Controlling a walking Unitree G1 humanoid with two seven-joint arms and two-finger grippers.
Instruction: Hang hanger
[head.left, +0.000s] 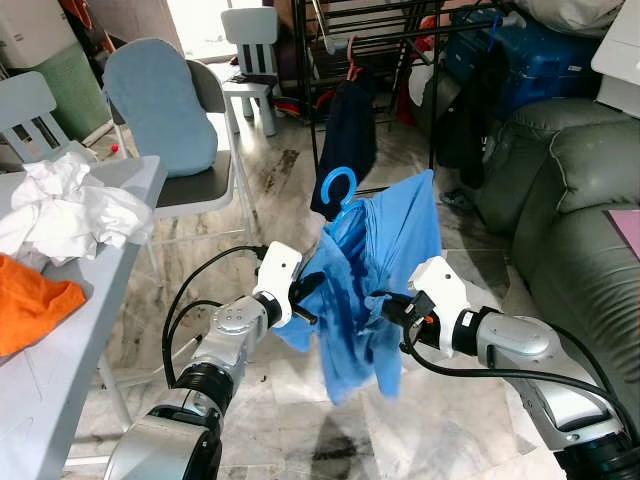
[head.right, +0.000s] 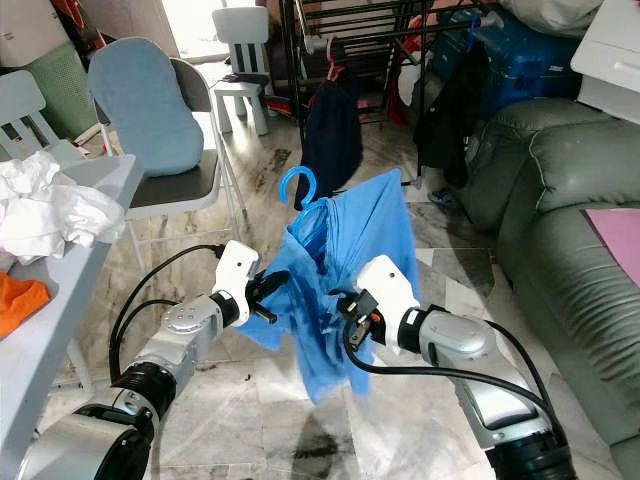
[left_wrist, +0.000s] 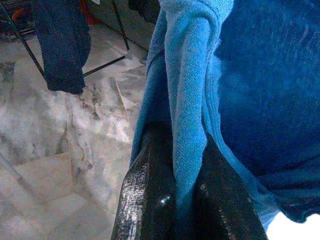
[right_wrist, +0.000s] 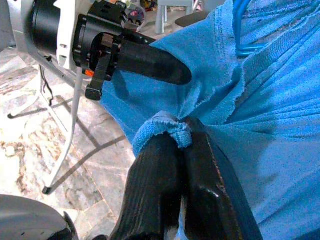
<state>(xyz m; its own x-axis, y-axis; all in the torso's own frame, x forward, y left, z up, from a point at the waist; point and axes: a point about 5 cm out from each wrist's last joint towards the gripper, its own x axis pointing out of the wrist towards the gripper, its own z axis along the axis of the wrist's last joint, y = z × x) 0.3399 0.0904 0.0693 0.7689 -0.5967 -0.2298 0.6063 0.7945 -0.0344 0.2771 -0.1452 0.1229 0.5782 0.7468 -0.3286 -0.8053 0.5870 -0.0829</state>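
Observation:
A blue shirt (head.left: 385, 255) hangs on a blue plastic hanger whose hook (head.left: 337, 185) rises above the collar, held in the air between my two arms. My left gripper (head.left: 305, 298) is shut on a fold of the shirt's left edge; in the left wrist view the cloth (left_wrist: 187, 125) is pinched between the black fingers (left_wrist: 150, 195). My right gripper (head.left: 385, 305) is shut on a bunched fold of the shirt's front (right_wrist: 167, 127). Behind, a black drying rack (head.left: 400, 20) holds a dark garment (head.left: 345, 135) on a red hanger.
A grey table (head.left: 100, 300) at left carries white cloth (head.left: 65, 205) and orange cloth (head.left: 30, 300). A chair with a blue cushion (head.left: 160, 105) stands behind it. A green sofa (head.left: 575, 200) fills the right side. Marble floor (head.left: 270, 420) lies below.

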